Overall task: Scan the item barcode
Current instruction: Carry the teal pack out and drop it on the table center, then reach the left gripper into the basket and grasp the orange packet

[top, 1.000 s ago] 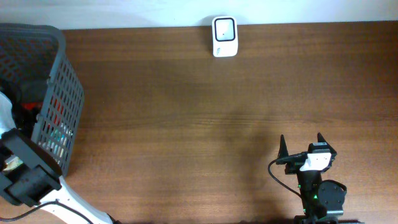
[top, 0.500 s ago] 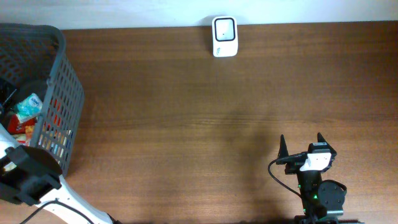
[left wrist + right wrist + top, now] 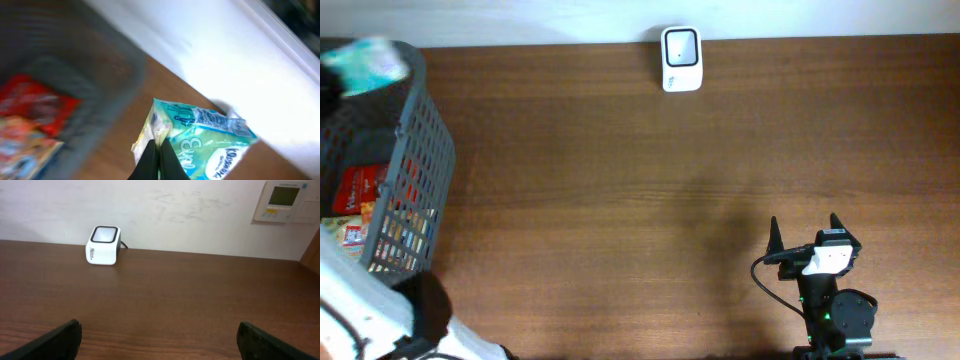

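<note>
The item is a teal and white packet, hanging by its crimped edge from my left gripper (image 3: pixel 157 150), whose black fingers are shut on it. From overhead the pack (image 3: pixel 365 65) is a blurred teal patch above the far rim of the grey basket (image 3: pixel 420 150). The white barcode scanner (image 3: pixel 681 45) stands at the table's far edge, also in the right wrist view as the scanner (image 3: pixel 103 245). My right gripper (image 3: pixel 805 232) rests near the front right of the table, open and holding nothing, and its gripper (image 3: pixel 160 335) faces the scanner.
The basket at the far left holds red and orange packets (image 3: pixel 360 190). My left arm's white body (image 3: pixel 360 310) fills the lower left corner. Bare brown tabletop (image 3: pixel 620 200) stretches between basket, scanner and right arm. A wall panel (image 3: pixel 285 200) hangs behind the table.
The left arm has lifted the packet out of the basket and carried it up toward the far rim. The right arm has not moved.
</note>
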Available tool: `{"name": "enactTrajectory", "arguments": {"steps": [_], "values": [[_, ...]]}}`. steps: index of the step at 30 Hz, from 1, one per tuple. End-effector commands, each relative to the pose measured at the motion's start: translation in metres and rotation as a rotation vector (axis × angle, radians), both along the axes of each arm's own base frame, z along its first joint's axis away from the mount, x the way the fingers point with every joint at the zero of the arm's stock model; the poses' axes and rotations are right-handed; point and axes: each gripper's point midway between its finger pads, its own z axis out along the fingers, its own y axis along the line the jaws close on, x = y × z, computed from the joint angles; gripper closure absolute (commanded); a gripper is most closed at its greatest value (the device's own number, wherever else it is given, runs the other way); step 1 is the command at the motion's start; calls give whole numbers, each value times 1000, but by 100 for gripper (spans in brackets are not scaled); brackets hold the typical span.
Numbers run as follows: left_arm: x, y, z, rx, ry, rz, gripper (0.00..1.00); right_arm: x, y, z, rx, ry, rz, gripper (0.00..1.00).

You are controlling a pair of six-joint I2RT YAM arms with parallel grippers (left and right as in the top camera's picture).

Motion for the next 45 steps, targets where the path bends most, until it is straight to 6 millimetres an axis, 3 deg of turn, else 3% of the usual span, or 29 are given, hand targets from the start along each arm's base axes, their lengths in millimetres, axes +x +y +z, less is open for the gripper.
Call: {"name": "enactTrajectory", "arguments": {"steps": [1, 3, 5, 9, 11, 16, 18, 19, 20, 24, 25, 28, 32, 33, 34, 35, 36, 38, 39, 41, 42, 45], "values": [[22, -91, -13, 8, 32, -314, 100, 0, 0, -3, -8, 7, 0, 2], [30, -141, -45, 38, 148, -426, 100, 0, 0, -3, -8, 7, 0, 1], [34, -170, -77, 70, 254, -488, 100, 0, 0, -3, -8, 7, 0, 1], [41, -247, -168, 108, 463, -669, 100, 0, 0, -3, -8, 7, 0, 2], [43, -284, -226, 121, 525, -744, 100, 0, 0, -3, -8, 7, 0, 1], [28, -324, -319, 129, 642, -807, 100, 0, 0, -3, -8, 7, 0, 2], [20, -329, -336, 136, 680, -823, 99, 0, 0, -3, -8, 7, 0, 1], [18, -330, -341, 141, 694, -826, 92, 0, 0, -3, -8, 7, 0, 1], [17, -330, -343, 142, 701, -827, 73, 0, 0, -3, -8, 7, 0, 1], [22, -330, -341, 140, 685, -824, 36, 0, 0, -3, -8, 7, -1, 1], [24, -326, -335, 141, 683, -821, 33, 0, 0, -3, -8, 7, 0, 1], [37, -301, -276, 157, 637, -819, 27, 0, 0, -3, -8, 7, 0, 1], [57, -255, -169, 179, 446, -706, 18, 0, 0, -3, -8, 7, 0, 1], [58, -227, -129, 211, 362, -630, 18, 0, 0, -3, -8, 7, 0, 1], [55, -207, -109, 239, 323, -570, 18, 0, 0, -3, -8, 7, 0, 2], [56, -191, -91, 266, 271, -525, 1, 0, 0, -3, -8, 7, 0, 1], [52, -171, -66, 287, 200, -475, 1, 0, 0, -3, -8, 7, 0, 1], [38, -126, -36, 309, 134, -332, 1, 0, 0, -3, -8, 7, 0, 1], [28, -92, -24, 338, 122, -226, 1, 0, 0, -3, -8, 7, -1, 2], [13, -41, -13, 386, 132, -61, 1, 0, 0, -3, -8, 7, 0, 1], [1, -6, -8, 373, 136, 36, 1, 0, 0, -3, -8, 7, 0, 1], [-22, 57, -18, 272, 169, 192, 1, 0, 0, -3, -8, 7, 0, 1]]}}
